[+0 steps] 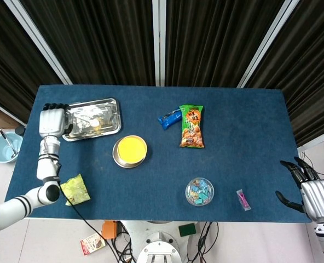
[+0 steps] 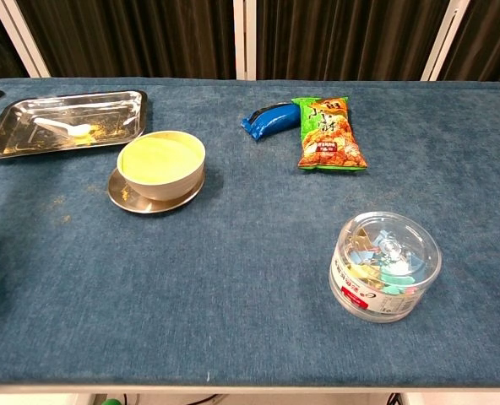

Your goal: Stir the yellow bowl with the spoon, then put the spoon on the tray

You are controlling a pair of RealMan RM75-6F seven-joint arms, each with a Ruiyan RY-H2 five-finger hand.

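My left hand (image 1: 51, 121) is hovering at the left end of the metal tray (image 1: 110, 127), just off its short edge, with its fingers curled toward the tray and nothing between them; whether they are fully clenched or only loosely bent I cannot tell from above, and the chest camera is catching only a dark sliver of the hand. The white spoon (image 2: 62, 128) is lying flat inside the tray, free of my grip, its long axis running along the tray's length with the bowl end pointing right, toward the yellow bowl (image 2: 161, 163). So the spoon is sitting just to the right of my left hand, handle end nearest me, and my left arm is by far the closer one to it.

The yellow bowl is resting on its steel saucer (image 2: 123, 193) on the blue worktop (image 2: 233, 278), just below and right of the tray's corner, apart from it. A crumpled green wrapper (image 1: 75, 189) is lying near my left forearm.

With the spoon already down in the tray, I am judging the task all but finished; what is left is drawing my left hand clear leftward without snagging the tray rim.

Far to the right, my right hand (image 1: 310, 193) is idling off the worktop's corner, fingers spread, holding nothing.
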